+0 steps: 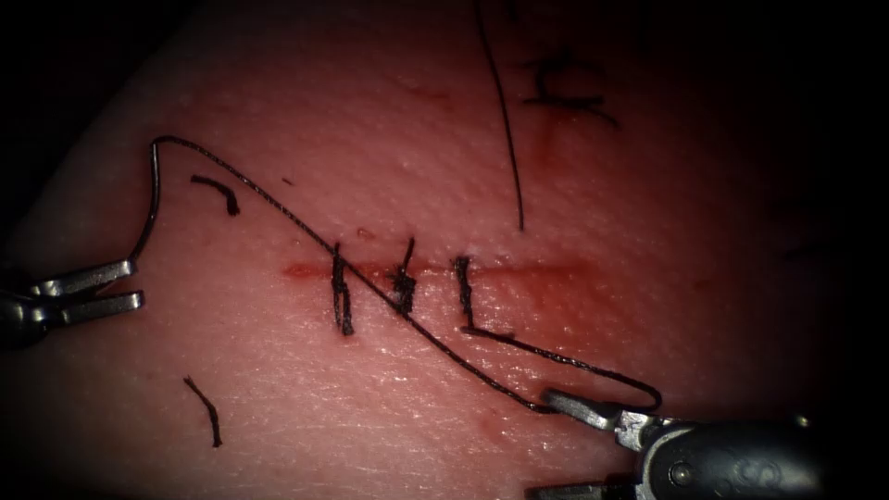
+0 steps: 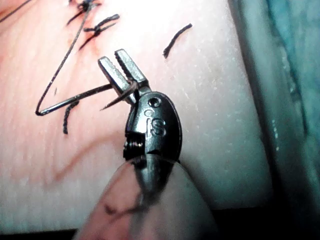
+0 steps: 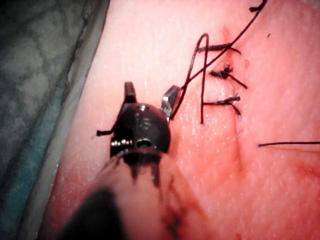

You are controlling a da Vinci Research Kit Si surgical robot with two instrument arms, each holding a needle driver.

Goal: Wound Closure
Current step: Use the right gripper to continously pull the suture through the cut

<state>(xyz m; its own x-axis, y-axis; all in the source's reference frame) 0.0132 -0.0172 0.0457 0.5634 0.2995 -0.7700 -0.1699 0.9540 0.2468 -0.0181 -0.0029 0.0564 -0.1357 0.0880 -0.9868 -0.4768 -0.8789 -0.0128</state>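
A broad slab of pale pink tissue [image 1: 389,120] spreads across the endoscope view, and a horizontal cut [image 1: 435,270] runs across its middle, ringed by a smear of red fluid [image 1: 537,296]. Three dark stitches [image 1: 404,285] cross the cut side by side. The right tool [image 1: 579,444] enters from the lower right corner, below the cut; its jaws stand wide apart, the upper one lying on the tissue with the thread running against it, and they grip nothing. The left tool [image 1: 134,283] enters from the left edge, to the left of the cut and level with it; its jaws are open, with a clear gap between them. In the left wrist view the curved needle [image 2: 119,98] sits across the base of the left tool's [image 2: 122,67] jaws, held near its middle, with the sharp tip free above the tissue and not in it. A long thread [image 1: 278,208] rises from the left tool, arches over, slants down across the stitches to the right tool, loops there and runs back to the rightmost stitch. Another strand [image 1: 505,120] hangs down from the top edge toward the cut. Short cut ends of thread [image 1: 218,192] lie loose on the tissue at the left, above and below the left tool.
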